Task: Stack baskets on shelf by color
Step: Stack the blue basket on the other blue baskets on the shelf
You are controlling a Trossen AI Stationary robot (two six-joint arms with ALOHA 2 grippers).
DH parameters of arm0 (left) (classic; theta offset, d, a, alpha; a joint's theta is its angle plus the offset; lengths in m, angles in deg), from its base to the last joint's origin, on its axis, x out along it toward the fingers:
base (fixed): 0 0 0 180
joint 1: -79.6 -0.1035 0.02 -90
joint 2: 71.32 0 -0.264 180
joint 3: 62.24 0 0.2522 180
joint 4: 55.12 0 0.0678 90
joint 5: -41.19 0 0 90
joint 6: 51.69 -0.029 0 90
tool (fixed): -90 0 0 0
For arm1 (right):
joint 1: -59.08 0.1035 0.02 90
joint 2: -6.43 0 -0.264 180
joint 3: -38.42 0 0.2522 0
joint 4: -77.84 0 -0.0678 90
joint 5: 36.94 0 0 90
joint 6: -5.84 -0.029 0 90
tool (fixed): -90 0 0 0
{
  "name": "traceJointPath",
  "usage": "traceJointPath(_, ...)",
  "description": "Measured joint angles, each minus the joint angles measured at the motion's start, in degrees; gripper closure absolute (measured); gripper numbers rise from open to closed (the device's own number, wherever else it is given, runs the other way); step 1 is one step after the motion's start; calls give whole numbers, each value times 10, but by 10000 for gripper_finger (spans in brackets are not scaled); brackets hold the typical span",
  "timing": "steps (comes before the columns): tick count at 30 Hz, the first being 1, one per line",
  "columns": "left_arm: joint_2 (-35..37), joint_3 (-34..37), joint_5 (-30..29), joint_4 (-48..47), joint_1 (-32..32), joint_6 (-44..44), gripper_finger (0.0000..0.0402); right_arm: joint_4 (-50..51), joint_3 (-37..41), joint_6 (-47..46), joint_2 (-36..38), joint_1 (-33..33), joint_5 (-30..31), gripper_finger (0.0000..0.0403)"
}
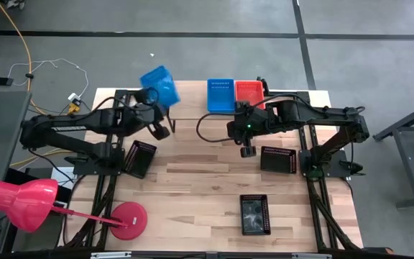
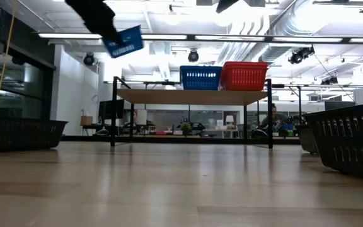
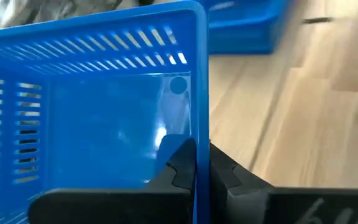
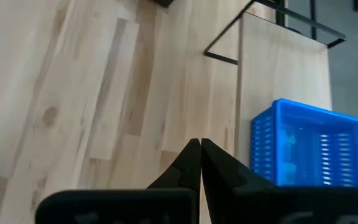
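The left gripper (image 3: 201, 168) pinches the side wall of a blue rectangular plastic mesh basket (image 1: 159, 85) between its two dark fingers, holding it tilted in the air above the far left part of the light wooden tabletop (image 1: 200, 180); in the low view this lifted basket (image 2: 123, 41) hangs higher than the shelf top and left of it. The right gripper (image 4: 199, 163) has its fingers pressed together with nothing between them, and it hovers over the table near the middle, just in front of the low light-wood shelf on thin black metal legs (image 2: 194, 96). On that shelf a second blue mesh basket (image 1: 221, 94) and a red-orange mesh basket (image 1: 249, 91) stand side by side, touching, the blue one on the left. Three black mesh baskets lie on the tabletop: one at the left (image 1: 140, 158), one at the right (image 1: 278, 160), and one near the front edge (image 1: 254, 214). A round red lamp base (image 1: 128, 220) sits at the near left corner.
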Motion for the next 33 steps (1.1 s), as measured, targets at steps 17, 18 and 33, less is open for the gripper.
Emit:
traceJointPath(17, -190, -142, 56, 44, -14, -200, 401, -5, 0, 24, 2, -4, 16, 403)
traceJointPath(18, -195, -156, 73, 52, -19, -199, 401, -8, 0, 28, 3, -4, 19, 403)
traceJointPath(33, -249, -172, 310, 231, -99, -122, 401, -101, -1, 50, 75, 24, 48, 403)
